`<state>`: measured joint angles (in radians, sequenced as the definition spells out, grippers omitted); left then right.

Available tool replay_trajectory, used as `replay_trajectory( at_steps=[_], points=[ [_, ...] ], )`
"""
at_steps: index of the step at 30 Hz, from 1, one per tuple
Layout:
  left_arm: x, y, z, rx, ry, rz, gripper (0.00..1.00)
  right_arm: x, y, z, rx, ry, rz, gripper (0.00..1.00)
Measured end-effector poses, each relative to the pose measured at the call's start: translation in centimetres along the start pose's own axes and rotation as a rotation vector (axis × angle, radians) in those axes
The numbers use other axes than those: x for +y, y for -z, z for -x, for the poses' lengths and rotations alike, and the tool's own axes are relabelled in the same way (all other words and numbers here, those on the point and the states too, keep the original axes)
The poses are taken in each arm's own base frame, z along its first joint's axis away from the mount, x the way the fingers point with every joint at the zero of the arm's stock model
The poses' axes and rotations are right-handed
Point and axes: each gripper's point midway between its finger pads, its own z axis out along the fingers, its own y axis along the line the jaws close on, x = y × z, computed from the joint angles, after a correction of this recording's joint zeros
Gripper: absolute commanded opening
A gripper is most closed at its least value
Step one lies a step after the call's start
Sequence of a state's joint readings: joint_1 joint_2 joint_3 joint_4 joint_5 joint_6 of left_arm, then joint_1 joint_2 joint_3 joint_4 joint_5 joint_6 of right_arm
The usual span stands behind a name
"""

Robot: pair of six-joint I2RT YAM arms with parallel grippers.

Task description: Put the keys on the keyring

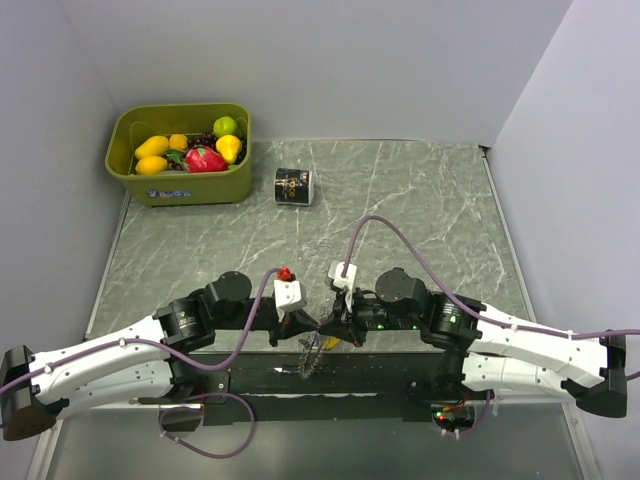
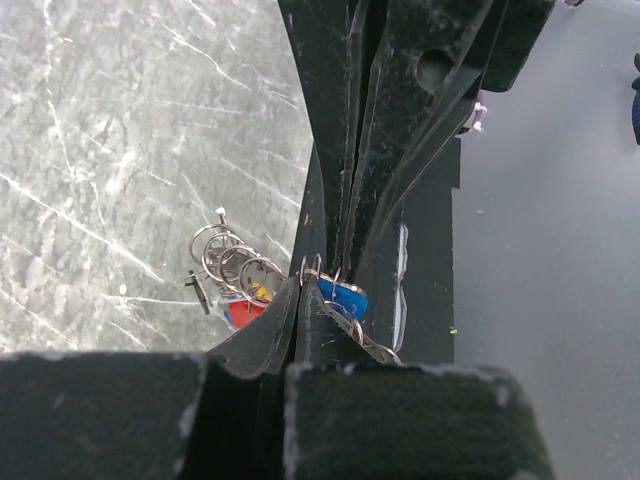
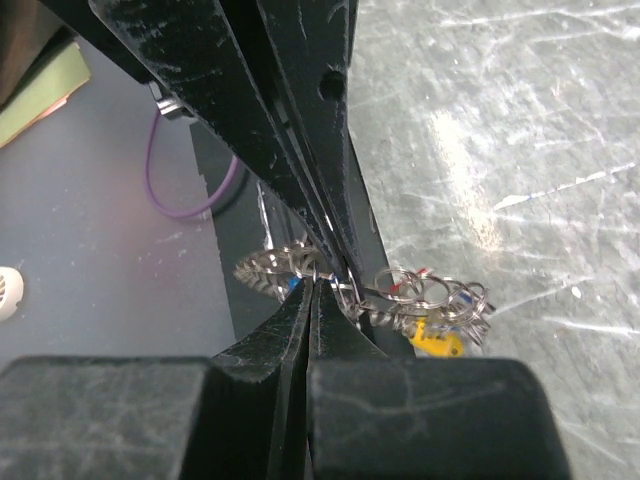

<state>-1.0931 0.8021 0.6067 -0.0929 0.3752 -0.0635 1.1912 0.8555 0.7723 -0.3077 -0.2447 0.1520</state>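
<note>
While left pincer (image 2: 300, 286) and right pincer (image 3: 312, 283) each clamp the keyring (image 3: 262, 270), blue-headed key (image 2: 342, 298) hanging (black can (image 1: 293, 186) label unreadable)

The left pincer (image 2: 300, 292) pinches the keyring (image 2: 312, 263), a blue-headed key (image 2: 345, 298) just right, small rings (image 2: 232, 262) hanging left.

Far left corner of the grey marble tabletop (image 1: 420, 200): olive-green plastic bin (image 1: 180, 190) w/ toy fruit. Inside are 2 yellow pcs (image 1: 152, 147), a small orange one (image 1: 178, 141), a green apple (image 1: 225, 126), a yellow pear (image 1: 229, 148), a red strawberry-ish pc (image 1: 205, 159) and dark grapes (image 1: 200, 140). Just right of the bin, apart from it, a small black labelled can (image 1: 293, 186) lies on its side. Black strip (image 1: 380, 380) runs along the near edge. Plain grey walls (image 1: 330, 60) all round.
</note>
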Motion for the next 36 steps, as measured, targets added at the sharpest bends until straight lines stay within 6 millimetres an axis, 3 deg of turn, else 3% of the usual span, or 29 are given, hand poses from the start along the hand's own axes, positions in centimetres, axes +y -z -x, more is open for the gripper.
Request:
replay_trajectory(
  at_steps=[12, 36],
  points=[
    [-0.6, 1.9, 2.7, -0.125, -0.048, 0.010, 0.01, 0.3, 2.0, 2.3, -0.125, 0.009, -0.012, 0.00],
    [-0.6, 2.6, 3.5, -0.169, -0.068, 0.025, 0.01, 1.8, 3.5, 1.9, -0.144, 0.053, 0.068, 0.00]
  ],
)
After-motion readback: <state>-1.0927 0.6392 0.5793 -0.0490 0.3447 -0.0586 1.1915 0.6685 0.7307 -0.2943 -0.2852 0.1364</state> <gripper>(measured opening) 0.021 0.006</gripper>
